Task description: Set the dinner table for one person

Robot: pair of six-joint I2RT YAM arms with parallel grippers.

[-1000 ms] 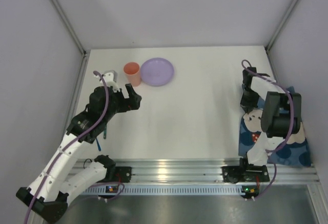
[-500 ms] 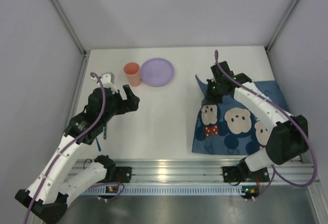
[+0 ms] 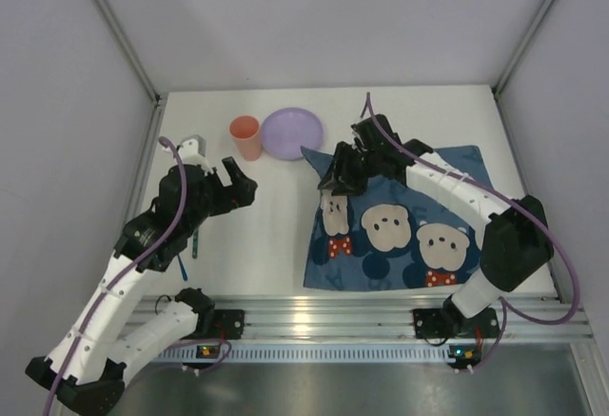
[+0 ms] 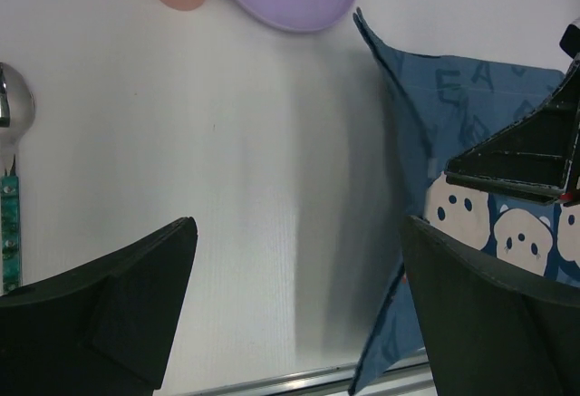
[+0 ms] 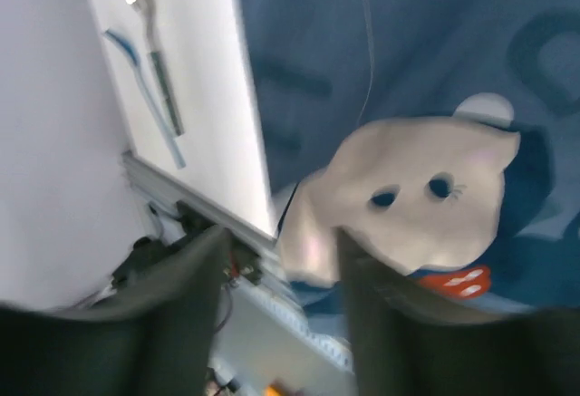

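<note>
The white dinner table (image 3: pixel 276 226) carries a blue cartoon-mouse placemat (image 3: pixel 409 235) spread over its right half. The mat's far left corner (image 4: pixel 362 29) curls up off the surface. My right gripper (image 3: pixel 338 176) hovers over that corner area with its fingers apart and nothing pinched; in the right wrist view it (image 5: pixel 281 323) looks down on the placemat (image 5: pixel 408 52). My left gripper (image 3: pixel 240 180) stands open over bare table left of the mat, and between its fingers (image 4: pixel 299 296) there is only tabletop. The placemat (image 4: pixel 471 97) lies to its right.
An orange cup (image 3: pixel 245 135) and a purple plate (image 3: pixel 292 133) sit at the back of the table. A spoon (image 4: pixel 11 106) and a blue-handled utensil (image 5: pixel 149 106) lie near the left edge. An aluminium rail (image 3: pixel 314 316) runs along the near edge.
My right arm swept left across the table, dragging the placemat from a bundle at the right edge out flat, and its jaws have parted. The left arm barely shifted.
</note>
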